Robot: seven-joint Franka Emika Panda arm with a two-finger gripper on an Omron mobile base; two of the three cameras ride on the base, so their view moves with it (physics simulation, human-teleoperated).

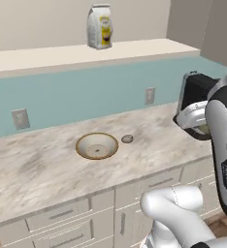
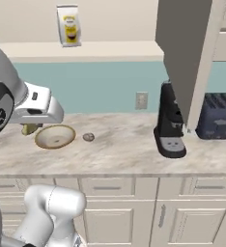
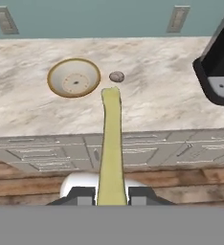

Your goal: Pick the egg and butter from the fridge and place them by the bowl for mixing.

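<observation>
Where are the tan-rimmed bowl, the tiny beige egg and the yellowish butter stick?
tan-rimmed bowl [image 1: 97,146]: left base view, cream inside.
tiny beige egg [image 1: 127,139]: left base view, top.
yellowish butter stick [image 3: 111,143]: hand view, mid-length.

1. A home kitchen: a marbled counter [image 1: 47,164] runs over cream drawers and cupboard doors [image 2: 134,212].
2. A teal backsplash carries wall sockets [image 1: 21,118].
3. At 3 o'clock stand a coffee machine [image 2: 170,123] and a toaster [image 2: 218,116].

Bare counter [image 1: 47,164] left of bowl [image 1: 97,146].
</observation>
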